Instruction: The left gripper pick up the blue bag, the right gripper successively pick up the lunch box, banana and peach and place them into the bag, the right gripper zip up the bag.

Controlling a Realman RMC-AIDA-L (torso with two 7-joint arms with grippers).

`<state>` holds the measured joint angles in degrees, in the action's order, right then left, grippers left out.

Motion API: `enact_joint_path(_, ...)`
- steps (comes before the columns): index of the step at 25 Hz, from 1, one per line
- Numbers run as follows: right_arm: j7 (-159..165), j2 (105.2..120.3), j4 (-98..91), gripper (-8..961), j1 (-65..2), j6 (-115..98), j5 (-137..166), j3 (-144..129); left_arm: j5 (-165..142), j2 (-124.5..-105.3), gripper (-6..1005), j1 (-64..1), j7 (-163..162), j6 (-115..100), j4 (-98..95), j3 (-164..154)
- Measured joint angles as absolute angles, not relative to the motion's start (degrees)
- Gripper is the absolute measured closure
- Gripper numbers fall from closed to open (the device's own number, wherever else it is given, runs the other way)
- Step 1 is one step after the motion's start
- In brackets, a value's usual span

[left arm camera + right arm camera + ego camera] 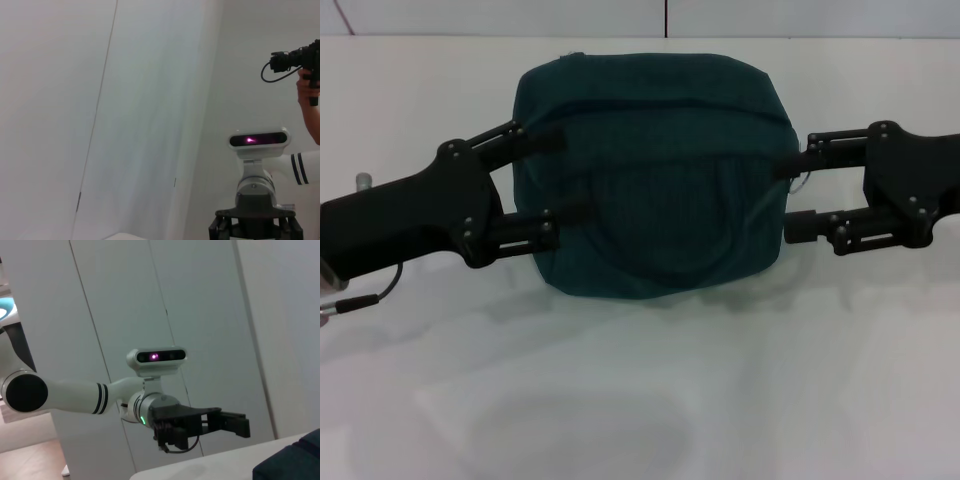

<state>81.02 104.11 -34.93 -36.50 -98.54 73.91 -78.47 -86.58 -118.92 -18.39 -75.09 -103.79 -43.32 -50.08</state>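
The blue bag (655, 175) lies on the white table (640, 400) in the middle of the head view, bulging, with its top seam closed along the far edge. My left gripper (572, 177) is open, its two fingers (530, 140) spread over the bag's left side. My right gripper (783, 198) is open at the bag's right edge, its fingertips above the fabric. The right wrist view shows a corner of the bag (295, 462) and the left arm's gripper (235, 422) beyond it. The lunch box, banana and peach are hidden or out of view.
A thin cable (370, 298) hangs from the left arm near the table's left edge. The table's back edge meets a white wall (640, 15). In the left wrist view a person's hand holds a black camera (295, 60) above my right gripper.
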Motion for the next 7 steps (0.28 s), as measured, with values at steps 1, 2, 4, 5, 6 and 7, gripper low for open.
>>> enact_joint_path(1, 81.1, 104.11, -35.0, 246, -36.4, -98.6, 73.9, -78.3, -86.6, -118.92, 113, -18.4, -75.1, -103.8, -43.3, -50.1)
enact_joint_path(2, 81.1, 104.11, -35.0, 246, -36.3, -98.6, 73.9, -78.2, -86.6, -118.92, 113, -18.4, -75.1, -103.8, -43.3, -50.1)
enact_joint_path(4, 81.1, 104.10, -35.1, 246, -36.1, -98.6, 73.9, -77.9, -86.6, -118.92, 113, -18.4, -75.1, -103.9, -43.3, -50.1)
enact_joint_path(5, 81.1, 104.13, -35.1, 246, -36.0, -98.6, 73.9, -77.7, -86.6, -118.92, 113, -18.4, -75.1, -103.9, -43.3, -50.1)
enact_joint_path(6, 81.1, 104.13, -35.1, 246, -36.0, -98.6, 73.9, -77.6, -86.6, -118.92, 113, -18.4, -75.1, -103.9, -43.3, -50.1)
enact_joint_path(7, 81.1, 104.15, -35.1, 246, -35.9, -98.6, 73.9, -77.6, -86.6, -118.92, 113, -18.5, -75.1, -103.9, -43.3, -50.1)
